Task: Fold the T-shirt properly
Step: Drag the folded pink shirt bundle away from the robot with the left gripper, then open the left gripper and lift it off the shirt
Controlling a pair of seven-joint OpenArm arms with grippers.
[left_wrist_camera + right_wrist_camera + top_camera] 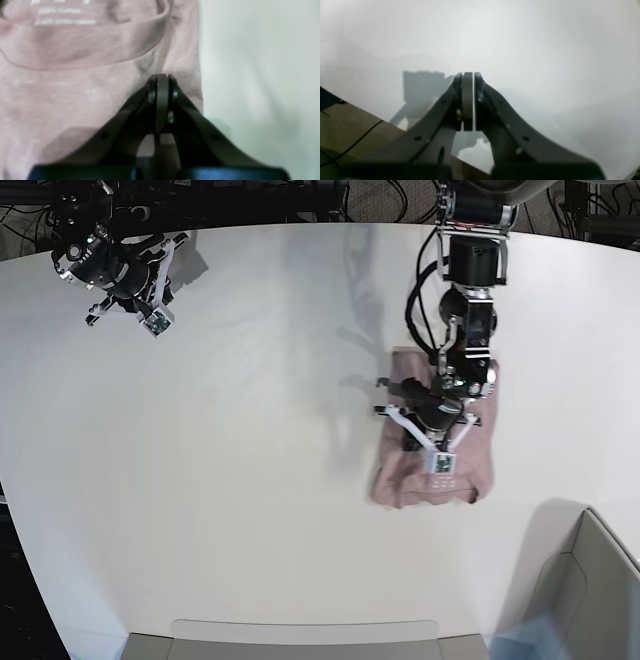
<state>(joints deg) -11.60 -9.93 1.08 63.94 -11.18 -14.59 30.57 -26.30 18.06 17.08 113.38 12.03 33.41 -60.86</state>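
The T-shirt (400, 475) lies as a folded dusty-pink bundle right of the table's centre. My left arm (470, 330) reaches down from the far edge and covers its middle. In the left wrist view the left gripper (162, 77) is shut, with no cloth between the fingertips. It presses on the T-shirt (75, 100) just below the collar band (82, 50), close to the cloth's right edge. Pale print shows inside the neck. The right gripper (468, 74) is shut on nothing over bare white table, at the far left corner in the base view.
White table (220, 480) surrounds the shirt on all sides. A grey bin (590, 590) stands off the near right corner. A grey strip (300, 640) runs along the near edge. The table's edge and a brown floor (345, 125) with a cable show beneath the right gripper.
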